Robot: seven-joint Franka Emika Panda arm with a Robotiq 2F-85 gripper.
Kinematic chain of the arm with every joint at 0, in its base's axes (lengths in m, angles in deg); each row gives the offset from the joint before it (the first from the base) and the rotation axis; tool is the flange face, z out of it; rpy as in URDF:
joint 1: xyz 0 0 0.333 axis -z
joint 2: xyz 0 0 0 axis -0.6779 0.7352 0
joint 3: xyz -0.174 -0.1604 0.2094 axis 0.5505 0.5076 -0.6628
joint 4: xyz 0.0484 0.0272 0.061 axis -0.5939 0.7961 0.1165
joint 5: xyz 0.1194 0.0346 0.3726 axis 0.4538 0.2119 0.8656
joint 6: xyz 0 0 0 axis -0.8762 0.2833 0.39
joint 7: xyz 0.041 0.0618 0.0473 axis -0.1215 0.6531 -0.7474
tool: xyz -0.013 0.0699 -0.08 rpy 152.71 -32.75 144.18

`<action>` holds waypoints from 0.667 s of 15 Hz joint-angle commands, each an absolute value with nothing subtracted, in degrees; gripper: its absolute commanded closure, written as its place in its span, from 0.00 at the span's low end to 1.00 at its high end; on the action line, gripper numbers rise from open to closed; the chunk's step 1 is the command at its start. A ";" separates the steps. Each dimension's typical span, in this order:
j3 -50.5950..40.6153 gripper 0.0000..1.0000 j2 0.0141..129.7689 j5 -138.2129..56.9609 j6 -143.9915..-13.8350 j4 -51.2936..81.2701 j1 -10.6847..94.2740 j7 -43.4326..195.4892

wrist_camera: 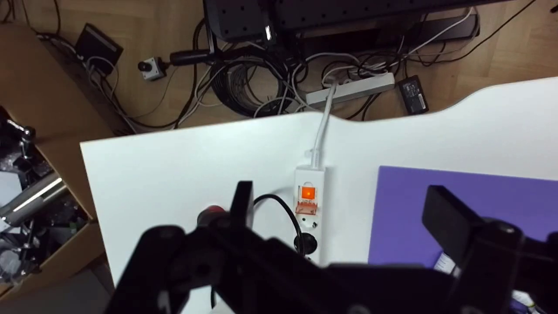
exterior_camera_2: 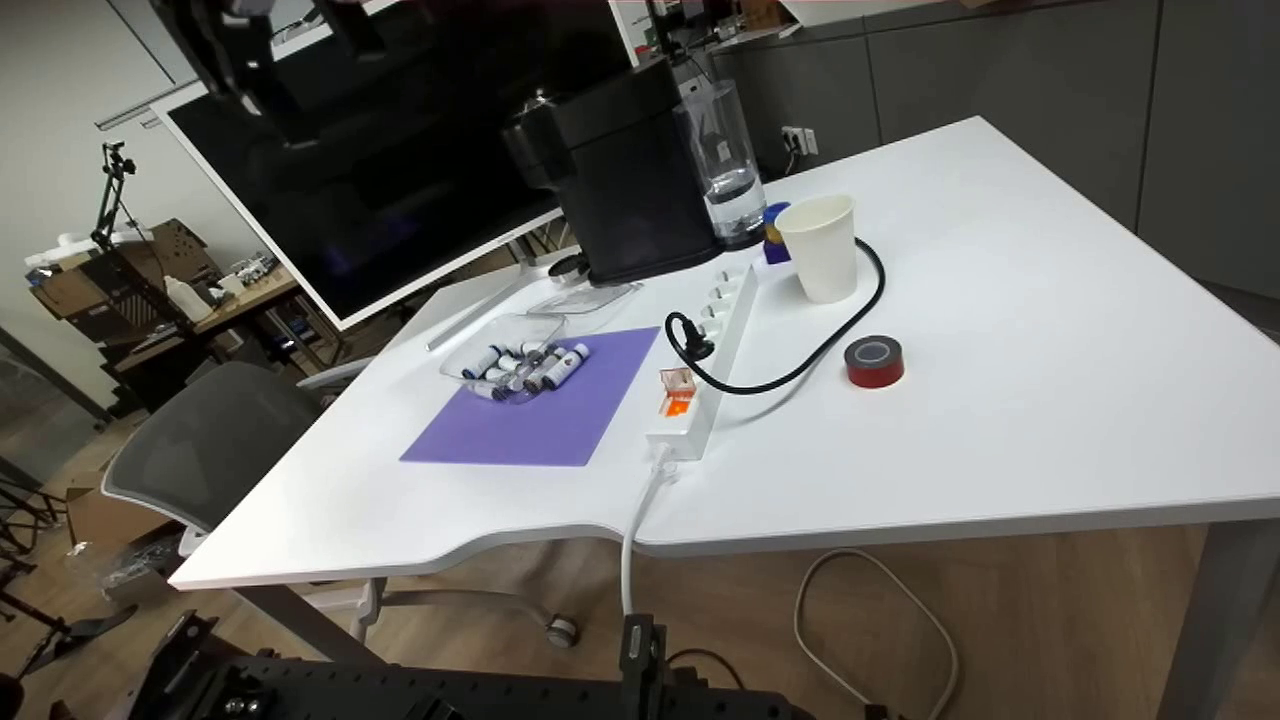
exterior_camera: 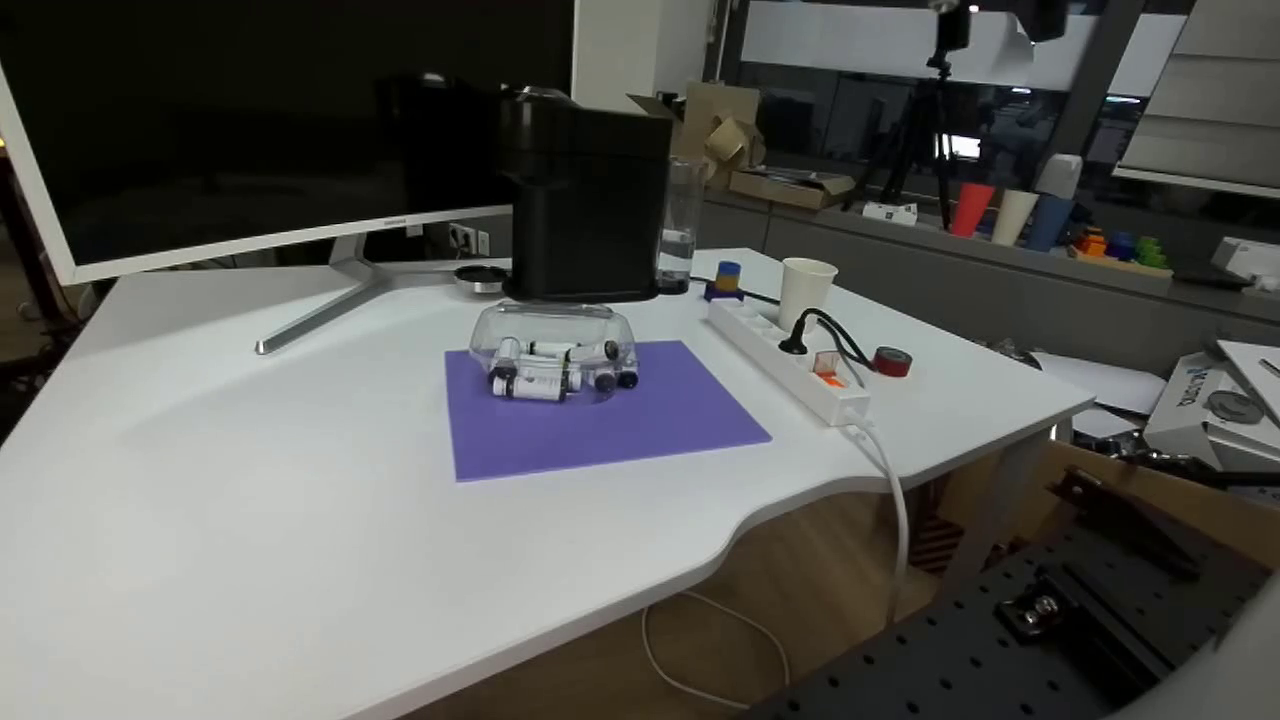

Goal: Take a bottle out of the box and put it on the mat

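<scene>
Closest, in the wrist view, is the gripper (wrist_camera: 339, 205), its jaws spread wide apart. One side shows against the mat (wrist_camera: 403, 218), the other against the white table (wrist_camera: 187, 174), and between them a power strip (wrist_camera: 311, 176) appears. In an exterior view the gripper also shows, blurred, high up in front of the monitor (exterior_camera_2: 430, 150). The box (exterior_camera_2: 527, 328), of clear plastic, rests at the mat's far end and overlaps its edge. Small bottles (exterior_camera: 530, 388) with white labels and dark caps lie jumbled in it; whether each one is within the walls I cannot tell. In the wrist view one bottle shows in part past the gripper, against the mat. A clear, flat piece (exterior_camera_2: 585, 298) lies on the table between the box and the black machine (exterior_camera_2: 640, 190). A tank (exterior_camera_2: 735, 190) of water stands upright just beside the machine. The strip lies near the mat, apart from it, with a black plug (wrist_camera: 309, 244) in one socket. A paper cup (exterior_camera_2: 822, 255) stands upright just beside the strip, and a roll of tape (exterior_camera_2: 874, 362) lies farther off. Below the table, cables (wrist_camera: 223, 83) lie on the floor (wrist_camera: 148, 26).
</scene>
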State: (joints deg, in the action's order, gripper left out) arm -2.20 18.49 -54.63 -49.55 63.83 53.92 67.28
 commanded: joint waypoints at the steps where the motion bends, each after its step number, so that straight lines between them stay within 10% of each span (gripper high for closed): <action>1: -5.12 0.00 27.29 -56.67 -59.21 63.34 50.97 71.11; 10: -9.92 0.00 52.14 -53.62 -82.57 55.04 45.08 76.48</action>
